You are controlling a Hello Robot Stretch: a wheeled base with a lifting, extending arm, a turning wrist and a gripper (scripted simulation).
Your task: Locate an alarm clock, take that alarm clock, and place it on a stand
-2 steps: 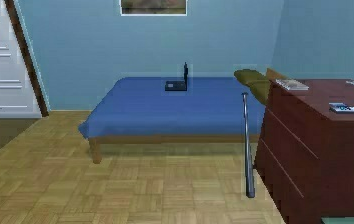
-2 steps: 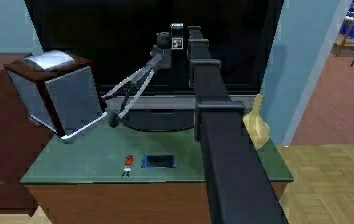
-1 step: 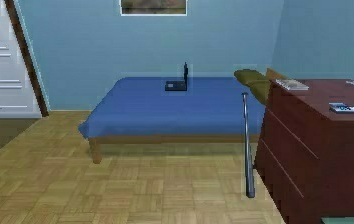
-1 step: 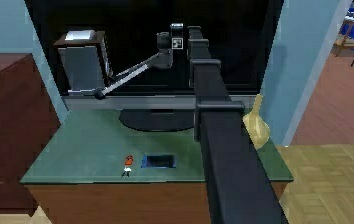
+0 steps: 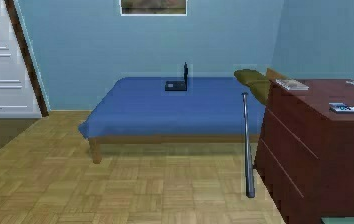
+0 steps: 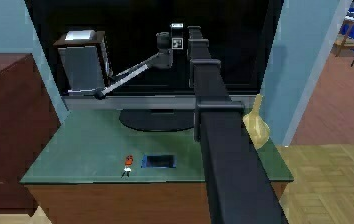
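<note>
Alarm clock identity unconfirmed: a small red-and-white item (image 6: 128,163), too small to make out further, lies on the near part of the green-topped stand (image 6: 80,150) in the arm side view. A flat dark rectangular object (image 6: 162,161) lies just beside it, on its right. A large black television (image 6: 135,30) stands at the back of the same top on a dark oval base, and a tan vase (image 6: 257,118) stands at the top's right end. The arm (image 6: 220,130) reaches out across the stand, to the right of the two small objects. The gripper (image 6: 105,92) is at its far end, with its fingers slanting down to the view's left towards a grey box with a pale top (image 6: 82,60) at the stand's back left. With that box at the fingertips, it cannot be told whether the gripper holds anything or touches the box. The red-and-white item lies well apart from the fingertips, nearer the front edge. A dark red dresser (image 6: 5,110) adjoins the stand on the view's left. The forward view shows a bed with a blue cover (image 5: 155,105) against a blue wall and a dark laptop-like object (image 5: 177,82) on it. An olive pillow (image 5: 250,76) lies at the bed's right end, and a slim grey bat (image 5: 248,140) leans by the dresser. A white door (image 5: 5,60) is at the left, and a framed picture (image 5: 152,6) hangs above the bed.
</note>
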